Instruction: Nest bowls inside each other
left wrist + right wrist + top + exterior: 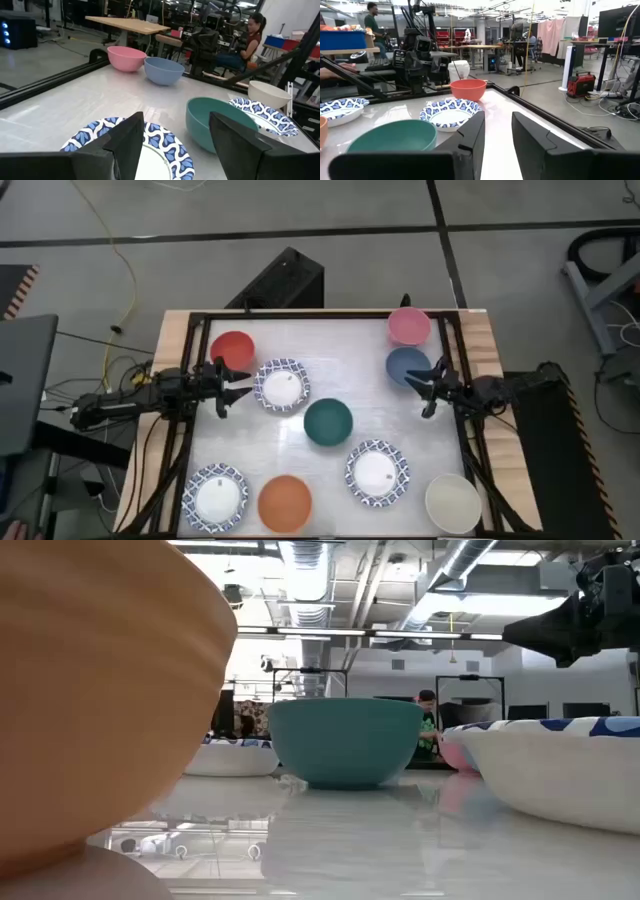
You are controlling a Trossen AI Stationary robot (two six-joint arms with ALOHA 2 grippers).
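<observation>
Judging the bowls rigid, light, slick: we'd pinch the red bowl (232, 349) rim beside the gaping, empty left claw (233, 383); right claw (424, 388) part-open, empty.

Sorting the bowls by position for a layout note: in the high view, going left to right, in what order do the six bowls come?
Red bowl → orange bowl → dark green bowl → then the blue bowl and pink bowl, too overlapped to order → cream bowl.
</observation>
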